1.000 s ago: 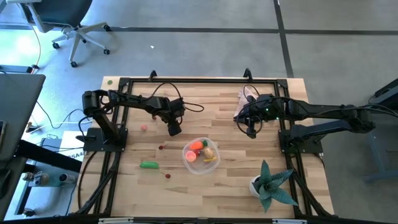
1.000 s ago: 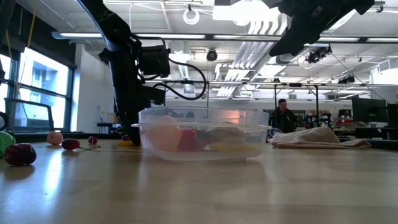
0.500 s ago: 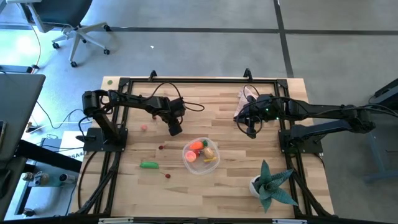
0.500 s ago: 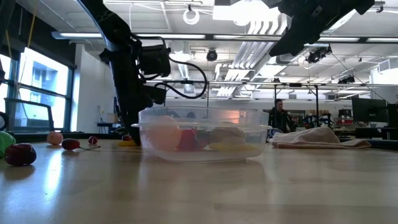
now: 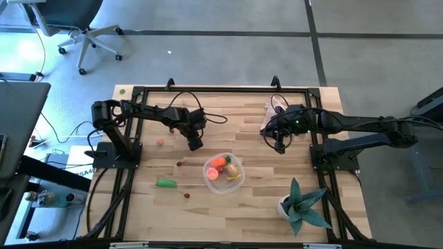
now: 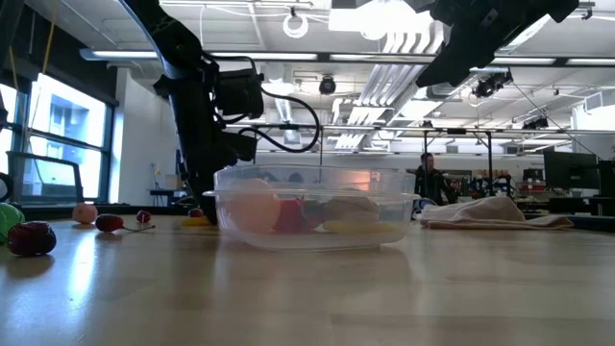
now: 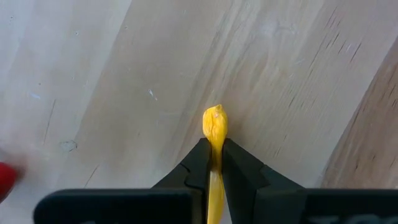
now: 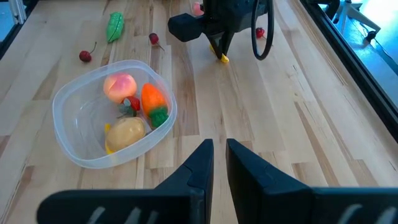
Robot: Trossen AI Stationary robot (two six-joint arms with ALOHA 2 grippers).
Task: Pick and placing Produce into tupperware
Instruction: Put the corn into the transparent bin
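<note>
The clear tupperware [image 5: 223, 173] sits mid-table and holds a pink ball, an orange carrot [image 8: 152, 99], a tan ball [image 8: 126, 132] and a yellow piece. My left gripper [image 5: 195, 145] stands just beyond its far-left side, shut on a yellow stick [image 7: 215, 124]. A green pod [image 5: 165, 183], three red berries [image 5: 179, 164] [image 5: 186, 196] and a small pink ball [image 5: 160, 142] lie on the wood to the left. My right gripper [image 5: 279, 146] hangs shut and empty above the table's right half, by the pink cloth. My left gripper pinches the yellow stick between its two fingers [image 7: 199, 165], which point down from above and stand across it. The stick lies about level, its ends poking out on both sides of the fingers. Whether it touches the table I cannot tell.
A pink cloth [image 5: 271, 114] lies near the far right edge. A teal spiky plant in a white pot [image 5: 301, 204] stands at the near right corner. Black frame rails run along both table sides. Bare wood shows between the tupperware and the near edge.
</note>
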